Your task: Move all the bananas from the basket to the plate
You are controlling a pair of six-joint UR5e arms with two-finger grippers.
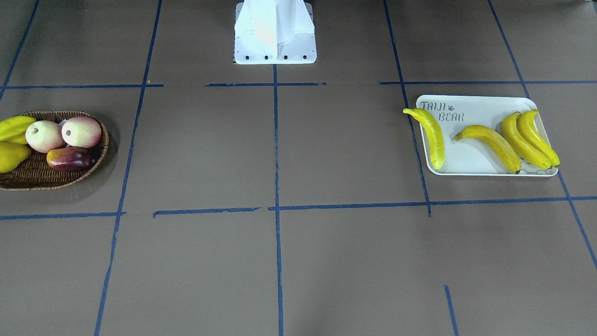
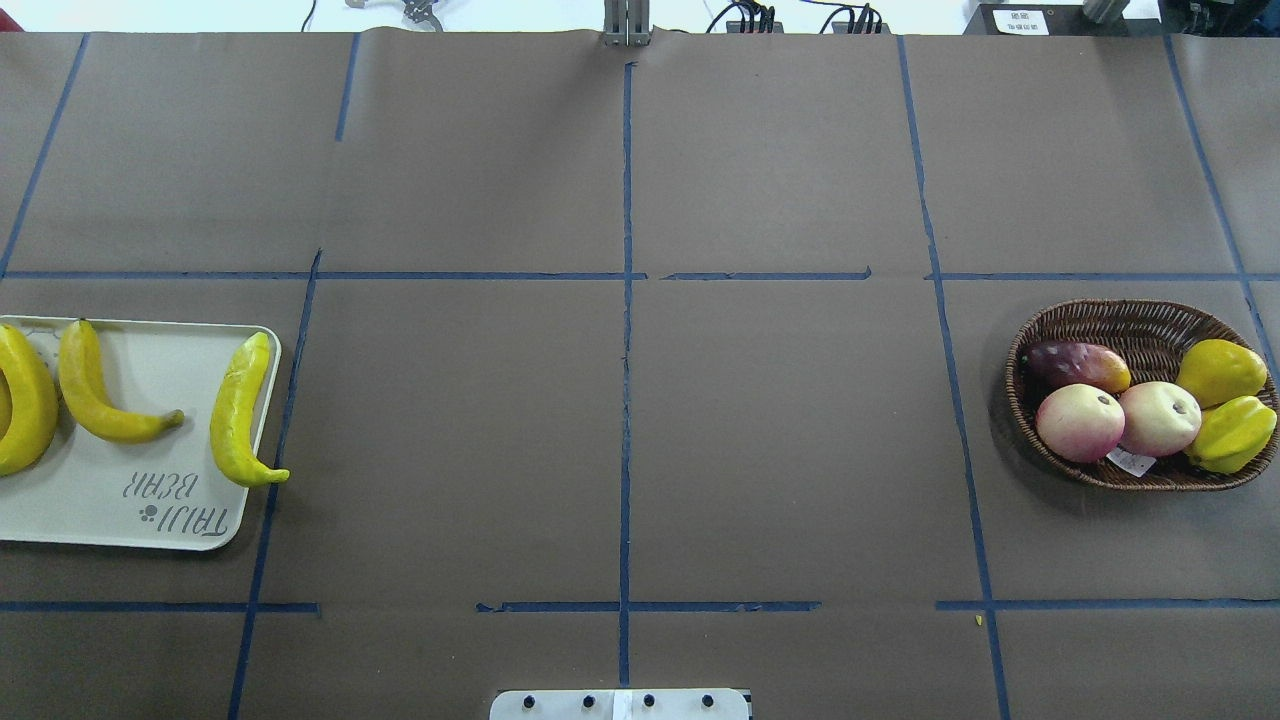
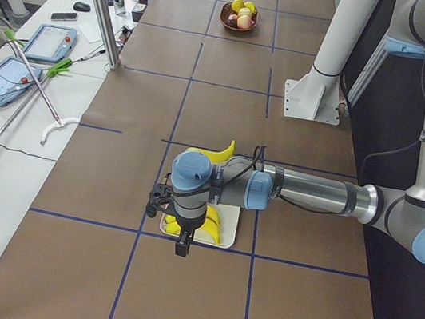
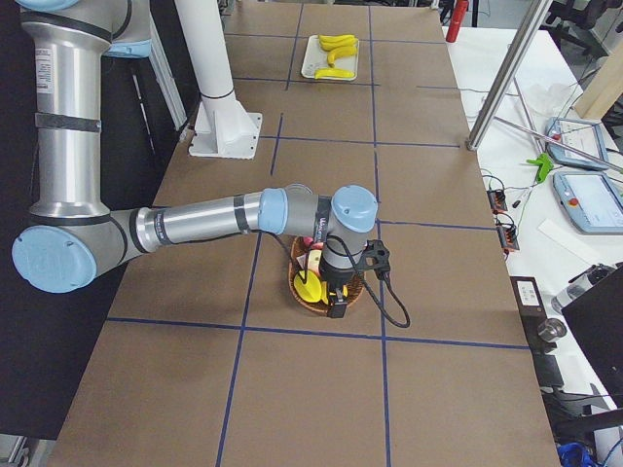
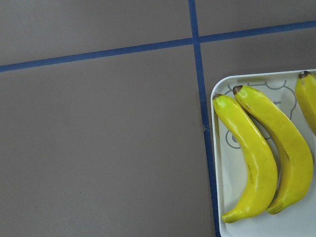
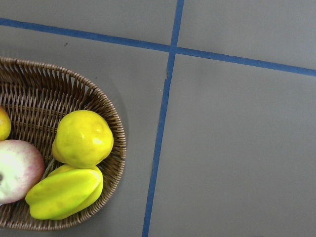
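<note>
Four glossy, curved yellow bananas (image 1: 489, 147) lie on the cream rectangular plate (image 1: 475, 100), a smooth tray with rounded corners and "TAIJI BEAR" lettering. One banana rests along the rim nearest the table's middle, its tip poking past the edge.

Well apart, the oval brown wicker basket (image 2: 1100, 305) holds two round pink-cream apples (image 2: 1080, 422), a dark red oblong fruit (image 2: 1075, 365), a stubby yellow pear (image 2: 1220, 372) and a ridged yellow-green starfruit (image 2: 1230, 435).

The left arm (image 3: 312, 195) reaches out level over the plate, its wrist turned down and the left claw (image 3: 182, 249) above the plate's end. The right arm (image 4: 195, 224) hangs likewise over the basket with the right claw (image 4: 336, 309) pointing down. I cannot tell whether either claw is apart or together.

The table (image 2: 640, 450) is covered in matte brown sheeting gridded with blue tape (image 2: 626, 300).
</note>
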